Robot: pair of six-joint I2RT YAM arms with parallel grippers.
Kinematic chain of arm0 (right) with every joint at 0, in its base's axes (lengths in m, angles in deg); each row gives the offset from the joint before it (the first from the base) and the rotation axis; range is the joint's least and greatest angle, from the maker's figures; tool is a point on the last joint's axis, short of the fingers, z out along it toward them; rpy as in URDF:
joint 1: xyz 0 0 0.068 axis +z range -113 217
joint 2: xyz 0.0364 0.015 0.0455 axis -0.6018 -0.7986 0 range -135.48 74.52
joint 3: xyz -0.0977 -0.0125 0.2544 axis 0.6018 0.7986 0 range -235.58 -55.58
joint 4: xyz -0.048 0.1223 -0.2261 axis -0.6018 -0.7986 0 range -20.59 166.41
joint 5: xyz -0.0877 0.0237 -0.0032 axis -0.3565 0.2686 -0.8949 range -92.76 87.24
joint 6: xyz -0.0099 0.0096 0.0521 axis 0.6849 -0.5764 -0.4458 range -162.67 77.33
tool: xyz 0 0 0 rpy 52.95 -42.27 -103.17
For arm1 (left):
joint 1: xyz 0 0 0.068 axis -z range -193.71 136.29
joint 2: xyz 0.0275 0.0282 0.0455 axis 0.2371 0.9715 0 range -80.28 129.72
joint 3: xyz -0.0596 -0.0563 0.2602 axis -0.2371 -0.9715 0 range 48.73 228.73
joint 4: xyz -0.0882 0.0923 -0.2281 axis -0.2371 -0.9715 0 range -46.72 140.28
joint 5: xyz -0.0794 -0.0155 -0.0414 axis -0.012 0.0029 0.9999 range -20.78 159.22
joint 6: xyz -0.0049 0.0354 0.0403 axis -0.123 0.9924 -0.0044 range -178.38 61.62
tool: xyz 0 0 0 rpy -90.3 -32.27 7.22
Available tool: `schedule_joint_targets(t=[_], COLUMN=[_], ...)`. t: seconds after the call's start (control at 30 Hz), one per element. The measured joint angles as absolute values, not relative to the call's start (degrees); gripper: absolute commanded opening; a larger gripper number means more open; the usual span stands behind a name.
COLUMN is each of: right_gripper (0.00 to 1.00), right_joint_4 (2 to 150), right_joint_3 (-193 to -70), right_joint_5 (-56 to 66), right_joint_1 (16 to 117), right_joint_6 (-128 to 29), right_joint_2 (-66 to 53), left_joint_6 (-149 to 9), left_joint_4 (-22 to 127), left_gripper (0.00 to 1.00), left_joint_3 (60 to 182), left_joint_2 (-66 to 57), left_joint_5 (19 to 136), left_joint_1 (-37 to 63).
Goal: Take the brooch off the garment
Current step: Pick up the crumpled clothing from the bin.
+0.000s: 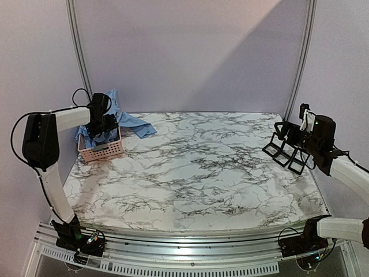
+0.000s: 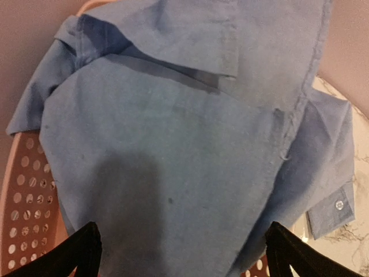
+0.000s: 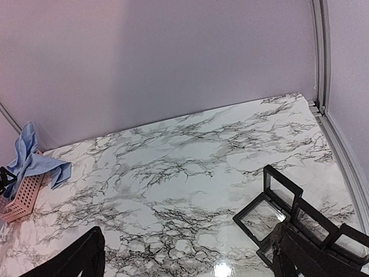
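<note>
The light blue shirt (image 1: 128, 122) lies bunched in and over the pink basket (image 1: 102, 151) at the far left of the table, one part trailing onto the marble. In the left wrist view the shirt (image 2: 173, 144) fills the frame; a cuff with a white button (image 2: 339, 204) hangs at the right. No brooch shows in any view. My left gripper (image 1: 104, 124) hovers just over the shirt, open, with nothing between its fingertips (image 2: 86, 248). My right gripper (image 1: 308, 130) is open and empty at the far right, above the black frames.
Several black open display frames (image 1: 286, 151) stand at the right edge of the marble table (image 1: 196, 173); they also show in the right wrist view (image 3: 277, 208). The basket rim (image 2: 23, 190) shows under the shirt. A wall stands behind.
</note>
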State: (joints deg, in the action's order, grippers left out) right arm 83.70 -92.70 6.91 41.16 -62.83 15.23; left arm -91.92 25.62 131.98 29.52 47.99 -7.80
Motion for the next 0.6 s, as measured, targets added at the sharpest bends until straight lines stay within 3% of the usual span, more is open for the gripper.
schedule_joint_targets(t=[0.6], right_gripper=[0.99], right_joint_4=[83.4], right_joint_3=[-92.7], right_joint_5=[6.2], right_joint_1=[41.2], right_joint_6=[-61.9], right_joint_2=[15.1], left_joint_6=[-91.5], left_joint_4=[25.3], left_gripper=[0.99], left_joint_3=[139.9], left_joint_2=[44.7], left_joint_5=[48.4], left_joint_1=[-13.0])
